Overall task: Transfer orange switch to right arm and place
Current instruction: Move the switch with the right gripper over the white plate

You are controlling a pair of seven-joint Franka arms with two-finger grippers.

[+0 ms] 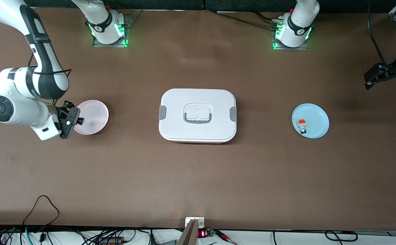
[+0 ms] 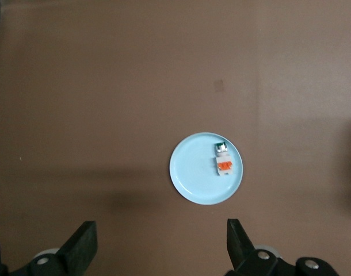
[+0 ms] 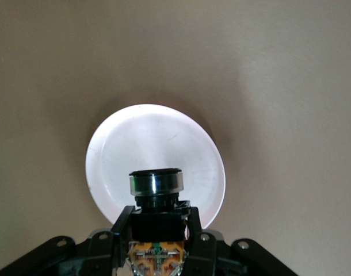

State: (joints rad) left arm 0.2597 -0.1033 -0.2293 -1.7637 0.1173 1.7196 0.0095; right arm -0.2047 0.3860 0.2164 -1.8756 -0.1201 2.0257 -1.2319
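The orange switch [image 3: 156, 198] is clamped between the jaws of the right gripper [image 1: 69, 119], with its black round end sticking out past the fingertips, over the edge of the pink plate [image 1: 94, 115] near the right arm's end of the tabletop. The left gripper [image 1: 376, 75] is held up with jaws wide apart, over the tabletop near the left arm's end. A white part with orange top [image 1: 301, 124] is seen on the blue plate [image 1: 318, 115]. A white box [image 1: 198, 115] lies at the middle.

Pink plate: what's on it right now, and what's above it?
Nothing rests on the visible part of the pink plate. The right claw, shut on the orange switch, is over its edge, hiding that part of it.
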